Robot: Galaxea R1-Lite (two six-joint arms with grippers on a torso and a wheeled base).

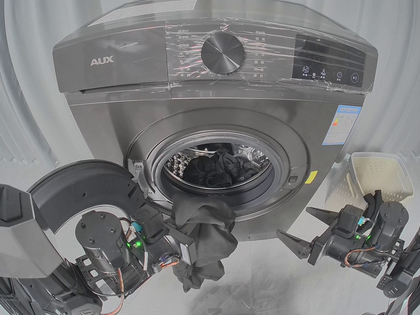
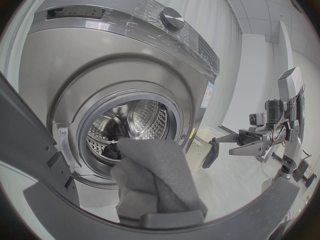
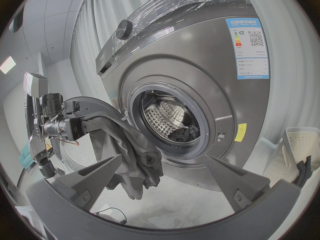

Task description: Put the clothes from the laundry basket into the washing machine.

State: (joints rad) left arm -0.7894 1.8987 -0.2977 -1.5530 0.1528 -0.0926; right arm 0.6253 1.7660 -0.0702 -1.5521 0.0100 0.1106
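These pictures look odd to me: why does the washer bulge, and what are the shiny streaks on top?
Head view: a wide lens bows the washer; plastic film on its panel throws bright streaks. Left wrist view: stronger bulge, black corners, cloth looming close. Right wrist view: same bulge, a ceiling lamp glowing.

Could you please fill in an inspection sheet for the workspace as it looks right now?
Surface: pale, glossy floor.
Job's things: washing machine with its door open; dark clothes in the drum; grey garment hanging before the opening; white laundry basket beside the machine, dark garment over its rim.
Clutter: nothing seen.
End effectors: left end effector shut on the grey garment; right end effector open, empty, near the basket.
Cables: thin dark cable on the floor.
Surroundings: white curtain behind the machine.
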